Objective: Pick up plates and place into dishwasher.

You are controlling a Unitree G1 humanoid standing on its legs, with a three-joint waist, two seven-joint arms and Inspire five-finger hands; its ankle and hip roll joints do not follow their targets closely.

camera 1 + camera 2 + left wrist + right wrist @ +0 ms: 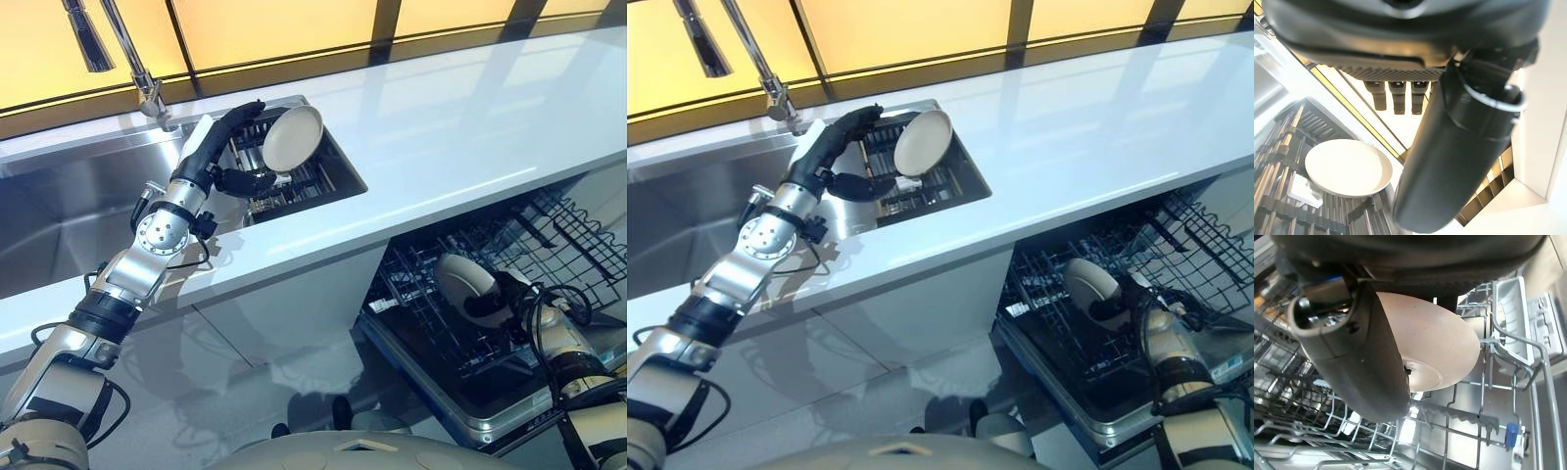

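Plate point(923, 141) in sink rack point(294, 186) — left robot hand point(227, 147) fingers apart beside it, right robot hand point(490, 299) clamped on second plate point(462, 284) in dishwasher rack point(509, 245).

Two plates point(292, 137) point(464, 286), apparently

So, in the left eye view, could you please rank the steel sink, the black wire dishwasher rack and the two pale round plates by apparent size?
1. Steel sink
2. Black wire dishwasher rack
3. The pale plates, at the sink and in the rack, look alike.
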